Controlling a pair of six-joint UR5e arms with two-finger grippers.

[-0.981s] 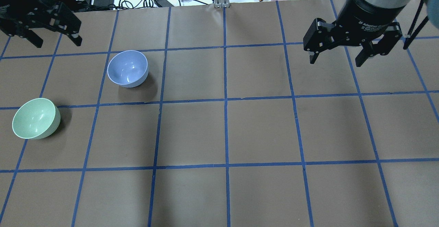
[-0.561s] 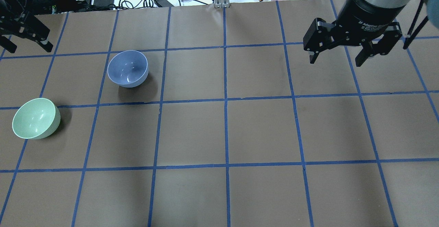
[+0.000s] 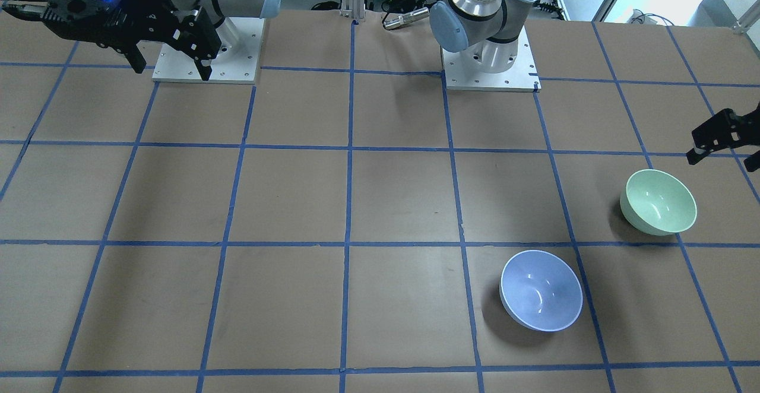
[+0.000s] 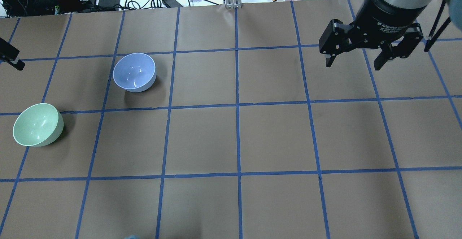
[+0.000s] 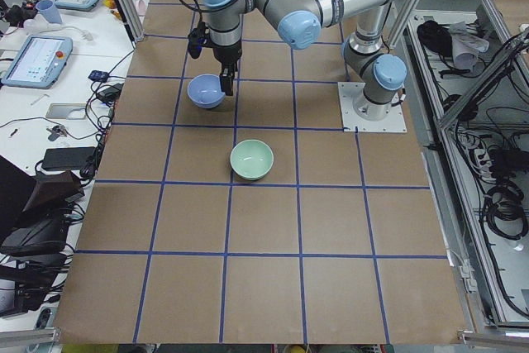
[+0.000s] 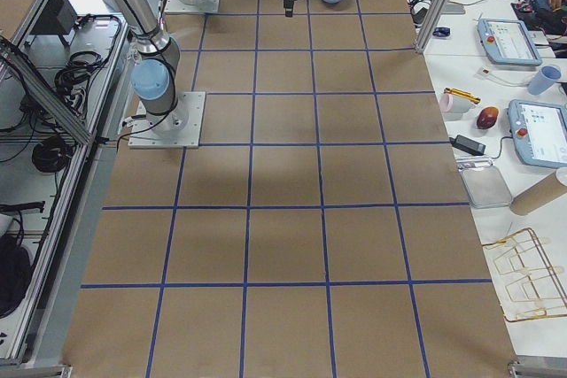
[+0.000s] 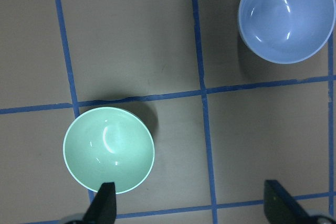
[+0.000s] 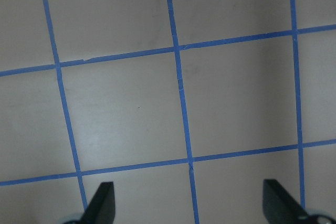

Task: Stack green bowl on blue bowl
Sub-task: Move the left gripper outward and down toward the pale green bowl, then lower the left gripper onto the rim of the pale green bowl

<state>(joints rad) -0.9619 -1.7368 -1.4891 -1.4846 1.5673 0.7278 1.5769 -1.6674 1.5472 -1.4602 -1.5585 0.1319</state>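
The pale mint-green glossy round bowl [image 4: 37, 124] sits upright on the brown gridded surface [image 4: 274, 138], and the pale periwinkle-blue glossy round bowl [image 4: 134, 72] stands apart from it. The left hand [image 7: 190, 195] hovers above the green one, fingers spread and empty. The right hand [image 4: 352, 65] is wide open too, far off.

The table [image 4: 274, 138], brown with a blue tape grid [image 4: 237, 104], carries the green bowl [image 4: 36, 124] and the blue bowl [image 4: 134, 72], both upright, in neighbouring squares.

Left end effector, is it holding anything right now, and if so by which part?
Nothing is held. The left end effector is open and empty, as is the right end effector; the green bowl and blue bowl sit free.
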